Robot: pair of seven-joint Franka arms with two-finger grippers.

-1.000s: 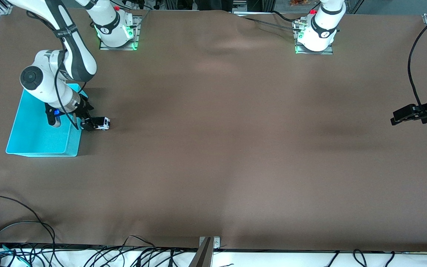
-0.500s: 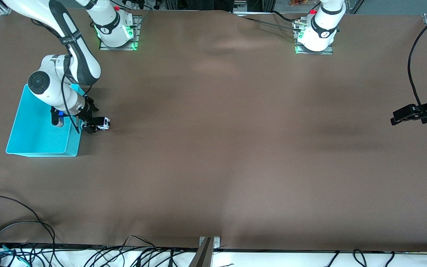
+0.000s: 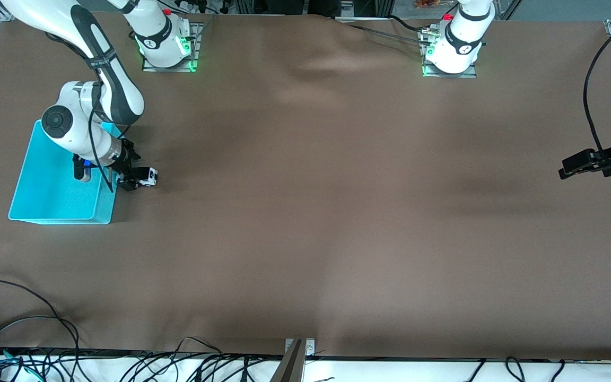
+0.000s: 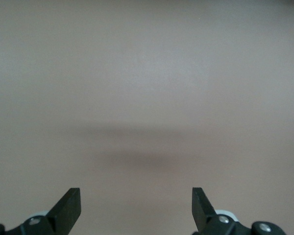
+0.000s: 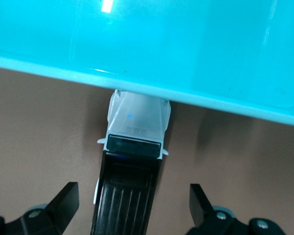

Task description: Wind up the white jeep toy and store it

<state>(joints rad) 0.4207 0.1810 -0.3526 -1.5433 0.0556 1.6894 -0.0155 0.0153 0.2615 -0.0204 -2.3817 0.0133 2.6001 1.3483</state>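
The white jeep toy [image 3: 147, 176], with a black roof panel, stands on the brown table beside the teal bin [image 3: 105, 204]. In the right wrist view the jeep [image 5: 137, 122] has its white end against the bin's outer wall [image 5: 186, 49]. My right gripper [image 3: 131, 179] is low over the jeep, open, with a finger on each side of the black roof [image 5: 133, 196] and a gap on both sides. My left gripper [image 3: 569, 170] waits open and empty over bare table at the left arm's end [image 4: 136, 196].
The teal bin is open-topped and lies at the right arm's end of the table. Cables [image 3: 19, 323] run along the table edge nearest the front camera. A black cable [image 3: 592, 106] hangs by the left arm.
The right arm's wrist has shifted slightly and the hand has settled closer around the jeep. The jeep and the left arm have not moved.
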